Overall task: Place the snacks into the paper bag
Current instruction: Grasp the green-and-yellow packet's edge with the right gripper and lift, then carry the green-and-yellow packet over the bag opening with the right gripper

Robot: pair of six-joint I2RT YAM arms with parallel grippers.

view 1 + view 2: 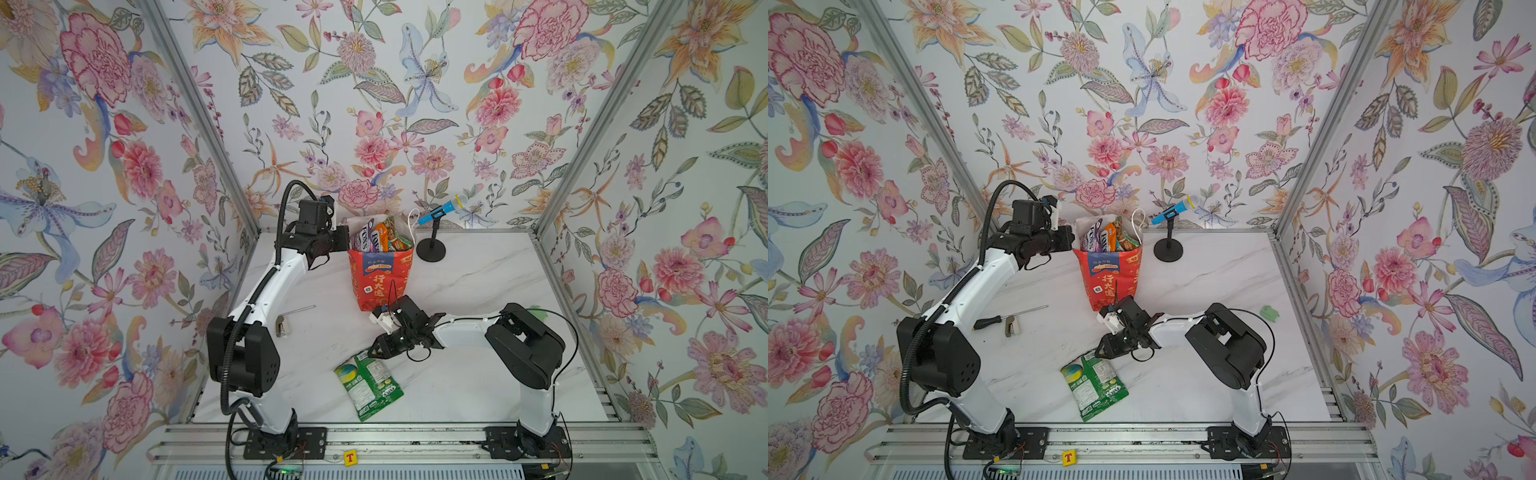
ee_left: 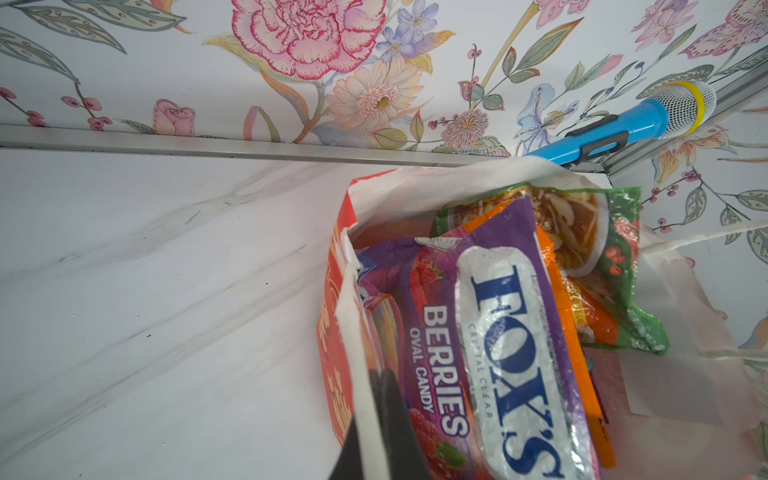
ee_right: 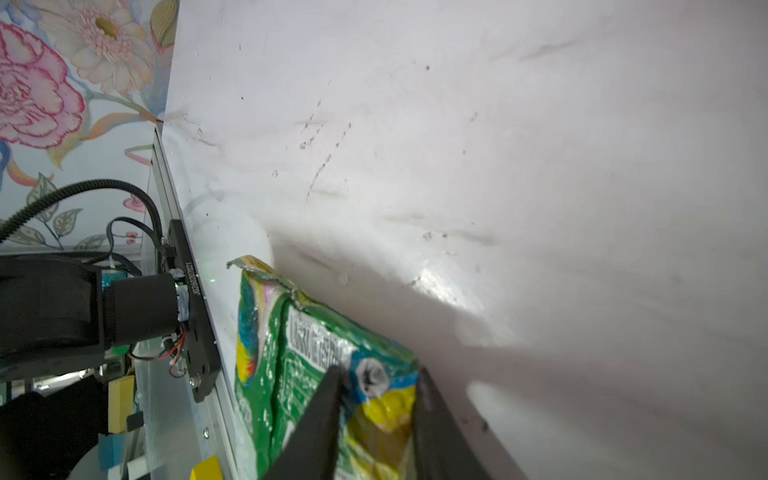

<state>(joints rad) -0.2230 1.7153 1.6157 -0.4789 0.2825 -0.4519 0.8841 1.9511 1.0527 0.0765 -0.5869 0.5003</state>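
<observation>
The red-orange paper bag [image 1: 380, 282] [image 1: 1111, 278] [image 2: 332, 332] stands upright at the back middle of the table. Several snacks stick out of its mouth, among them a purple FOXS packet [image 2: 511, 353] [image 1: 365, 241] and a green-orange one [image 2: 602, 270]. My left gripper [image 1: 348, 241] [image 1: 1073, 240] [image 2: 368, 407] is shut on the bag's left rim, with the white paper edge between its fingers. A green snack packet [image 1: 370, 388] [image 1: 1094, 384] [image 3: 291, 365] lies flat near the table's front. My right gripper [image 1: 371, 353] [image 1: 1098, 353] [image 3: 378, 372] is low over the packet's far corner, closing on a bunched fold of it.
A blue toy microphone on a black stand [image 1: 432, 245] [image 2: 623, 129] is right of the bag. A screwdriver [image 1: 1000, 320] and a small metal piece [image 1: 282, 326] lie at the left. A small green lump [image 1: 1269, 312] sits at the right edge. The metal rail [image 1: 395, 432] runs along the front.
</observation>
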